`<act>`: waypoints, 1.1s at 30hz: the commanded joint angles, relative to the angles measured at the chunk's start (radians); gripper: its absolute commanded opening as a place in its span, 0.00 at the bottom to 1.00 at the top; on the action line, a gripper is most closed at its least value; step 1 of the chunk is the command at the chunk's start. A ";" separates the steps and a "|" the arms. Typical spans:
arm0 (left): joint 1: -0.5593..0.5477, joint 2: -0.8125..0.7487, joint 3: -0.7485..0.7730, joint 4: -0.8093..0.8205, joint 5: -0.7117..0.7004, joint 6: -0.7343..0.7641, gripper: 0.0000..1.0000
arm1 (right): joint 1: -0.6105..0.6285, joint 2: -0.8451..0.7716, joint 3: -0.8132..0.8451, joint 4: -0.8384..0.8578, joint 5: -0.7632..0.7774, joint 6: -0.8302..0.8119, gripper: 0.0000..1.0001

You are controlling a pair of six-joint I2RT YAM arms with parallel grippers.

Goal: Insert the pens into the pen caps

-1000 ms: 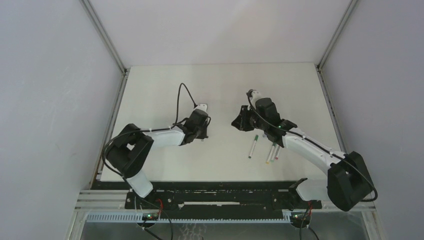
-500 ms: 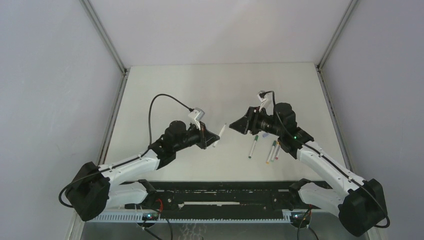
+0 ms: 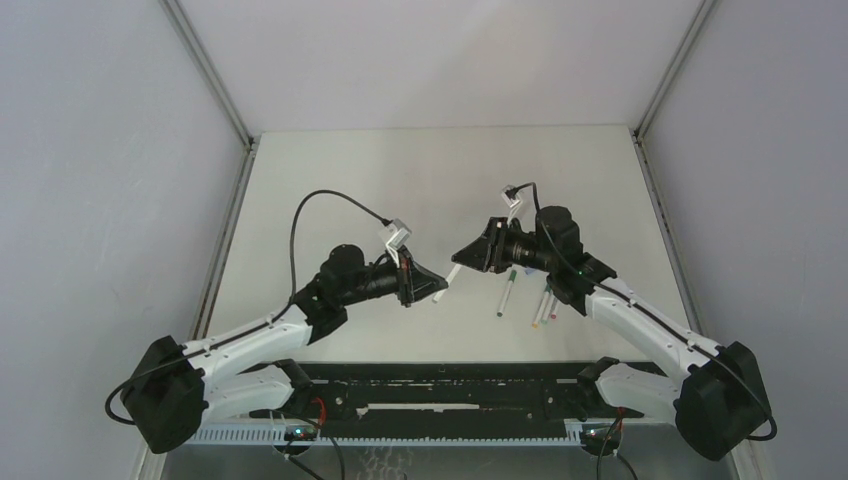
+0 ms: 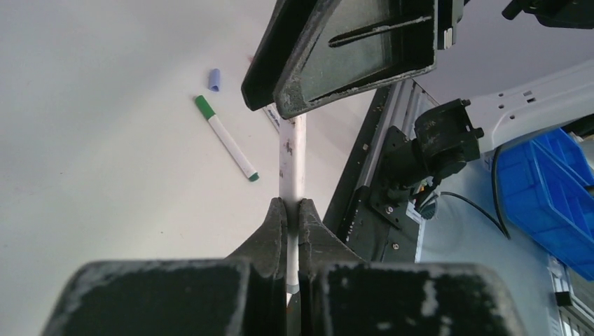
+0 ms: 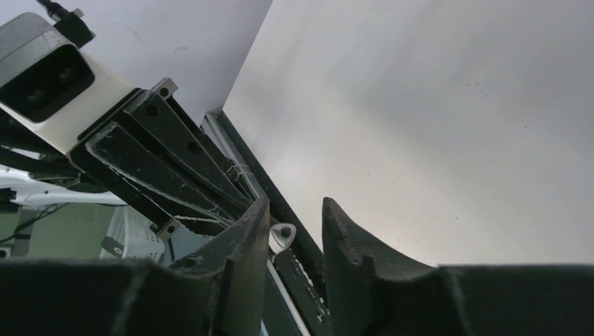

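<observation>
My left gripper (image 3: pixel 432 288) is shut on a white pen (image 4: pixel 293 161) and holds it above the table, pointing at my right gripper (image 3: pixel 462 255). In the right wrist view the right gripper (image 5: pixel 298 213) is open, and the pen's tip (image 5: pixel 281 236) shows between its fingers, close to the left finger (image 5: pixel 245 238). I see no cap in the right jaws. A pen with a green end (image 4: pixel 228 147) and a blue pen cap (image 4: pixel 214 79) lie on the table. Three pens (image 3: pixel 507 290) lie side by side under the right arm.
The black rail and arm bases (image 3: pixel 440 395) run along the table's near edge. A blue bin (image 4: pixel 546 189) stands beyond the table edge in the left wrist view. The grey walls (image 3: pixel 100 200) close in the table on the left, right and back.
My left arm has lifted the pen off the table and swung it right. My right gripper has moved left and up, so the pen tip now sits between its fingers.
</observation>
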 commanded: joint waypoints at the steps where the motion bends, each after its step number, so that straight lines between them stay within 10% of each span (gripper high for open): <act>1: -0.018 -0.014 0.017 0.041 0.041 0.004 0.00 | 0.014 -0.004 0.012 0.103 -0.056 0.026 0.25; 5: -0.025 -0.008 0.024 0.041 0.037 0.004 0.00 | 0.018 -0.003 0.011 0.118 -0.092 0.028 0.00; 16: -0.047 0.045 0.049 0.013 0.025 0.020 0.44 | 0.021 -0.027 0.012 0.149 -0.133 0.043 0.00; 23: -0.056 0.053 0.063 0.021 0.021 0.004 0.02 | 0.022 -0.028 0.026 0.064 -0.088 -0.034 0.05; 27: -0.055 0.014 0.043 0.040 -0.057 -0.034 0.00 | 0.012 -0.071 0.053 -0.161 0.130 -0.148 0.38; 33: 0.016 -0.130 0.033 -0.081 -0.214 -0.072 0.00 | -0.050 -0.093 0.028 -0.425 0.631 -0.150 0.44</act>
